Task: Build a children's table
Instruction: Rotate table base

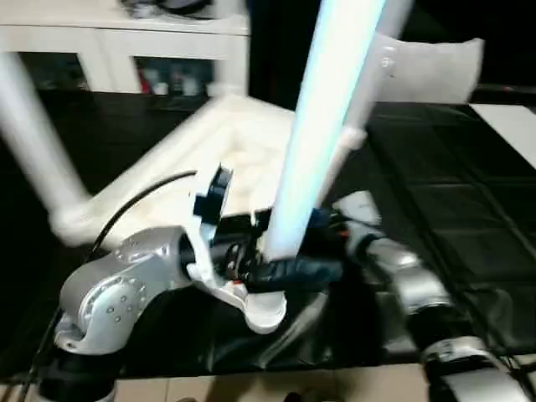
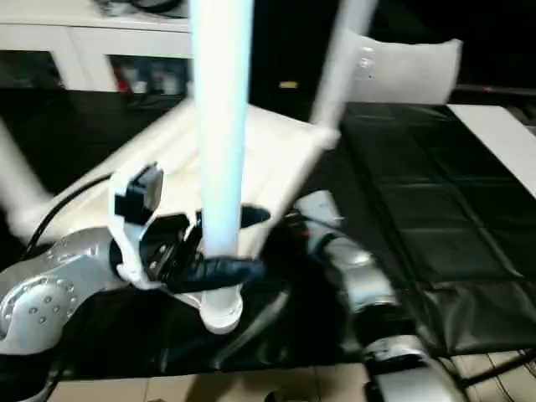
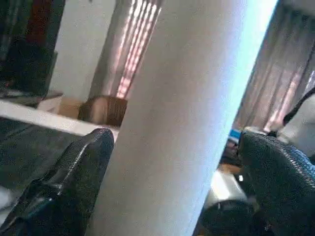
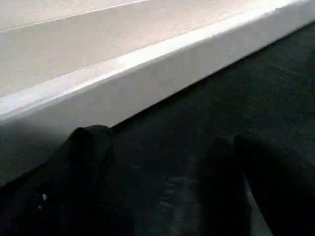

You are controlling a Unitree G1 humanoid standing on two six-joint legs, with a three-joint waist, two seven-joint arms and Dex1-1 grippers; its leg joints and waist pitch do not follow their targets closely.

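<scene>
Head stereo pair, looking forward and down, shares the upright leg and tabletop. Left wrist view faces that leg closely; right wrist view skims the surface toward the tabletop's edge.

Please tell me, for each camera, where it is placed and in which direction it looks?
Head views: look forward and down at the upside-down tabletop on the black work surface; both silver forearms show.
Left wrist view: looks along the left gripper, whose black fingers flank an upright white leg.
Right wrist view: looks along the right gripper, low over the black surface, at the tabletop's edge.
Shared: the head views and the left wrist view show that leg.
</scene>
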